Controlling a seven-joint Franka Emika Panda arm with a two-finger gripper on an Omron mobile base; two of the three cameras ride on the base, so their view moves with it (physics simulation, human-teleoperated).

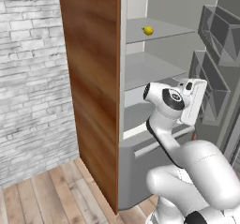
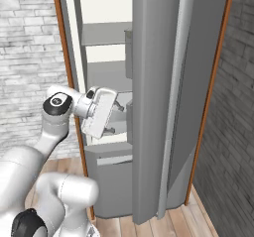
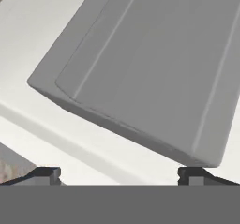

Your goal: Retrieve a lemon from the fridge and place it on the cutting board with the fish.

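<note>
One lemon rests on the upper of two grey shelves inside the open fridge, well above the hand. The left base view shows the lemon and two door bins. The right base view shows the door's outer face and the hand, fingers spread wide, holding nothing, above the lower compartment. The hand view shows one grey bin.
</note>
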